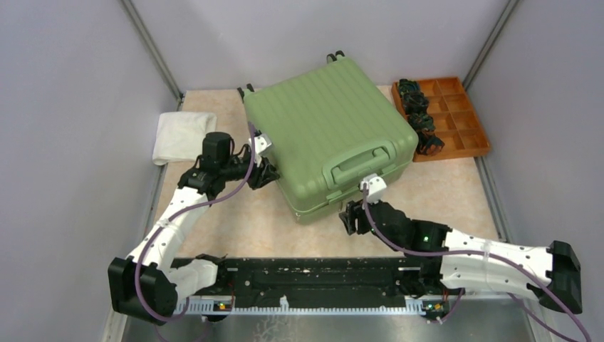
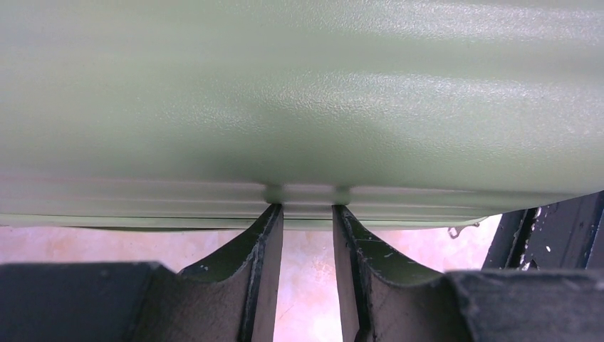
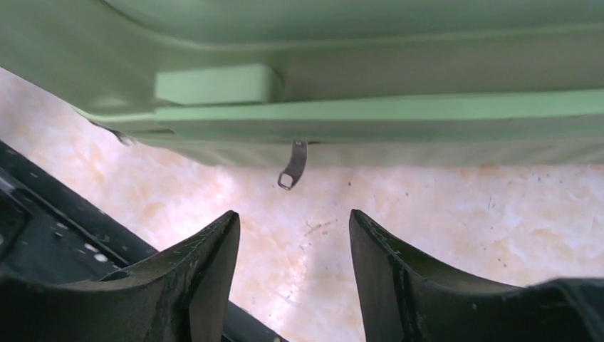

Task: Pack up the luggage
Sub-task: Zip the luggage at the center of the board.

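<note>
The light-green ribbed luggage (image 1: pixel 327 128) lies shut and flat in the middle of the table, its green handle (image 1: pixel 360 164) facing the near side. My left gripper (image 1: pixel 269 173) is at its left side; in the left wrist view the gripper (image 2: pixel 308 208) is open a little, both tips touching the shell's seam (image 2: pixel 306 194), with nothing between them. My right gripper (image 1: pixel 354 217) is open and empty just short of the near edge. In the right wrist view the gripper (image 3: pixel 293 217) is over bare table below a small metal zipper pull (image 3: pixel 293 171).
A folded white towel (image 1: pixel 183 135) lies at the far left. An orange compartment tray (image 1: pixel 463 125) with black-green small parts (image 1: pixel 420 117) stands at the far right. A black rail (image 1: pixel 313 281) runs along the near edge. Grey walls close in both sides.
</note>
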Tool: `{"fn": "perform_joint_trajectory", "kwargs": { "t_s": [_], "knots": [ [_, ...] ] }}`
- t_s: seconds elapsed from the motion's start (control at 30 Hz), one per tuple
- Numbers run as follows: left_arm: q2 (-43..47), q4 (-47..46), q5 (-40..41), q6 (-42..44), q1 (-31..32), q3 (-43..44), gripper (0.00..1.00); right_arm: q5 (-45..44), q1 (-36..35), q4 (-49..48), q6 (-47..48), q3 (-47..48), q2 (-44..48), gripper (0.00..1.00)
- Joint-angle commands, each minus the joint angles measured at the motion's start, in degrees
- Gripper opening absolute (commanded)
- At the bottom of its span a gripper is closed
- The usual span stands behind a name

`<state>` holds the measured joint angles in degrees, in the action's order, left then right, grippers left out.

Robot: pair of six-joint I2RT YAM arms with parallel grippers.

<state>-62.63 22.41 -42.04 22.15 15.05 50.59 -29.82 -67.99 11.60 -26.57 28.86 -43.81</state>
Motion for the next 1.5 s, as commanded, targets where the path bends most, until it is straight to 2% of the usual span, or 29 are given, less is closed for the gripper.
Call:
{"fn": "perform_joint_trajectory", "kwargs": {
  "t_s": [0.0,0.07,0.2,0.37,0.53,1.03,1.23,1.33,1.47],
  "knots": [
    [0.1,-3.9,-3.8,-0.5,0.2,2.2,0.38,1.9,1.2,1.0,1.6,1.6,-4.8,0.57],
    [0.2,-3.8,-3.9,-0.2,0.2,2.0,0.38,7.0,4.2,-2.5,2.7,1.2,-5.4,0.53],
    [0.5,-3.3,-4.1,0.6,0.2,2.1,0.38,24.5,16.5,-8.6,1.7,0.2,-4.9,0.43],
    [0.7,-3.1,-4.4,1.2,0.3,2.2,0.38,36.8,21.7,-14.6,3.9,-0.3,-5.6,0.46],
    [1.0,-2.4,-4.6,1.9,0.3,2.4,0.38,41.9,25.5,-16.7,1.4,-1.8,-8.3,0.46],
    [0.8,-1.5,-4.6,2.5,0.3,2.9,0.38,44.6,27.0,-30.3,-6.8,-12.0,-10.8,0.42],
    [0.6,-1.3,-4.5,2.3,0.3,3.6,0.38,39.8,27.0,-32.4,-9.2,-18.9,-2.3,0.48],
    [0.5,-1.1,-4.5,2.2,0.3,4.1,0.38,37.1,27.0,-30.8,-8.2,-19.9,2.1,0.49],
    [0.2,-1.1,-4.4,2.1,0.3,4.4,0.38,35.8,27.0,-33.0,-8.0,-20.7,2.4,0.47]
  ]
}}
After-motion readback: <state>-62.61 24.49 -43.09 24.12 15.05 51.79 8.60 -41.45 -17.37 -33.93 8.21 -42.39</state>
